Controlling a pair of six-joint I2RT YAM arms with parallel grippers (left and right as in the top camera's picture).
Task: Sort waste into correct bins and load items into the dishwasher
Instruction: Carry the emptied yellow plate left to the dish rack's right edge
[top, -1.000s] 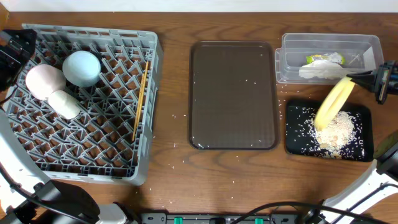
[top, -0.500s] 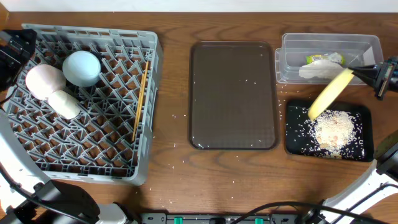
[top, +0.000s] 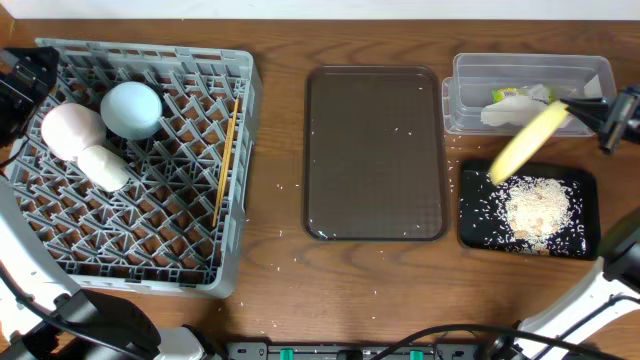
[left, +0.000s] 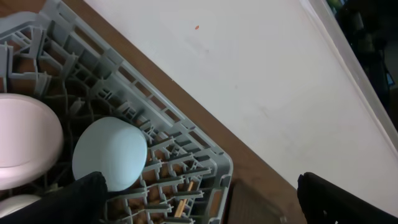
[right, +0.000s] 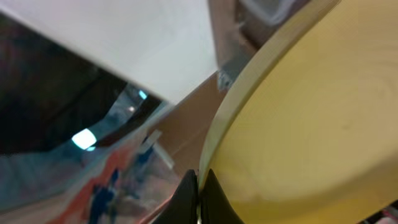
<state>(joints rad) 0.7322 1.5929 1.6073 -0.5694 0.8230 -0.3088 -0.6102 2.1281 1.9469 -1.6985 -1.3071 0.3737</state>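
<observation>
Even bright light, blurred wrist close-ups.

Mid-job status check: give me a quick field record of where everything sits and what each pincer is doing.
right pincer: shut on yellow plate, tilted above black tray
left pincer: open, holding nothing, by dish rack
black tray: rice crumbs piled
clear tub: wrapper, napkin
dish rack: pink bowl, blue bowl, white cup, chopsticks
brown tray: a few rice crumbs
</observation>
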